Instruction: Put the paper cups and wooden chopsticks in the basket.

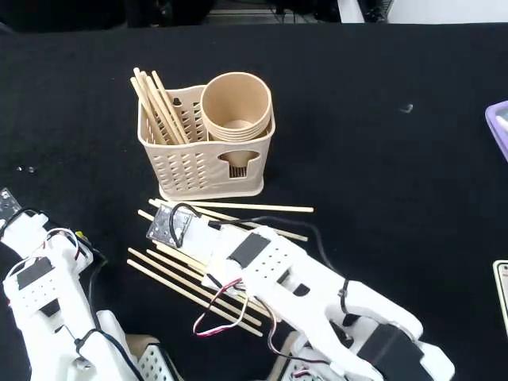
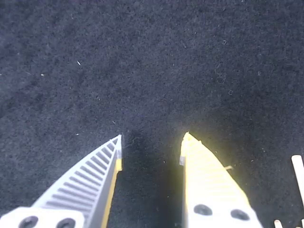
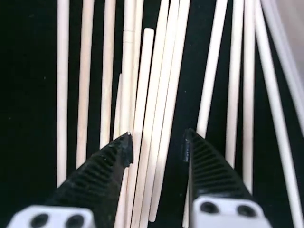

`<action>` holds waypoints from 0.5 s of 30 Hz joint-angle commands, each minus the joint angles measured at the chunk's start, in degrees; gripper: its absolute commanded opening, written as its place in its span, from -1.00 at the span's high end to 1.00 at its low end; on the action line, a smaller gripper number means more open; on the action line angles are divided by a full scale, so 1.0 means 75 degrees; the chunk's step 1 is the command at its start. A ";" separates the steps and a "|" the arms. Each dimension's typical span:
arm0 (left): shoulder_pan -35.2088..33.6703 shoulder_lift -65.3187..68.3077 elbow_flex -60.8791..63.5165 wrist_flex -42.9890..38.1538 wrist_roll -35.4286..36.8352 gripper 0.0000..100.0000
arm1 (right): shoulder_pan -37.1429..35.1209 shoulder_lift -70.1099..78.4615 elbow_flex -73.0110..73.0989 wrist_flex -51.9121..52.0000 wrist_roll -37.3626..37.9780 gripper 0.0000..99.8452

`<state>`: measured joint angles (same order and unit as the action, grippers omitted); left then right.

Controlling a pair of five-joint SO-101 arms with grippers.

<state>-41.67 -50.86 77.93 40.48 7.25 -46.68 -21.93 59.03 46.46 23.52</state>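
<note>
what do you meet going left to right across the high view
left arm → chopsticks standing in the basket → stacked paper cups in the same basket → purple object at the table's edge

A: Setting?

B: Robotics lab bench, most likely. Black cloth covers the table (image 1: 381, 159). Two white arms sit side by side at its near edge, the left arm (image 1: 40, 286) and the right arm (image 1: 302, 286).

A: Other signs?

B: Bare wiring (image 1: 214, 317) loops off the right arm. Dark cables (image 1: 278, 9) lie past the far edge. A household basket (image 1: 202, 167) and chopsticks (image 1: 190, 278) sit on the cloth.
</note>
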 commanded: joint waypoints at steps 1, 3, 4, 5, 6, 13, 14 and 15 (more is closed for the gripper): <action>0.0076 -0.0105 -0.0182 -0.0152 -0.0012 0.59 | 0.0117 0.0475 -0.0240 -0.0258 0.0023 0.65; 0.0076 -0.0105 -0.0182 -0.0152 -0.0012 0.59 | 0.0223 0.0979 -0.0369 -0.0422 0.0047 0.65; 0.0076 -0.0105 -0.0182 -0.0152 -0.0012 0.59 | 0.0293 0.1248 -0.0498 -0.0504 0.0047 0.65; 0.0076 -0.0105 -0.0182 -0.0152 -0.0012 0.59 | 0.0340 0.1471 -0.0662 -0.0492 0.0035 0.65; 0.0076 -0.0105 -0.0182 -0.0152 -0.0012 0.59 | 0.0387 0.1682 -0.0850 -0.0387 0.0059 0.65; 0.0076 -0.0105 -0.0170 -0.0152 -0.0012 0.59 | 0.0387 0.1987 -0.1284 -0.0035 0.0082 0.78; 0.0076 -0.0105 -0.0170 -0.0152 -0.0012 0.59 | 0.0387 0.1893 -0.1272 -0.0023 0.0082 0.83; 0.0076 -0.0105 -0.0170 -0.0152 -0.0012 0.59 | 0.0399 0.1776 -0.1260 -0.0012 0.0082 0.87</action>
<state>-41.67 -50.86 77.93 40.48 7.25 -44.57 -7.43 51.56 45.85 23.52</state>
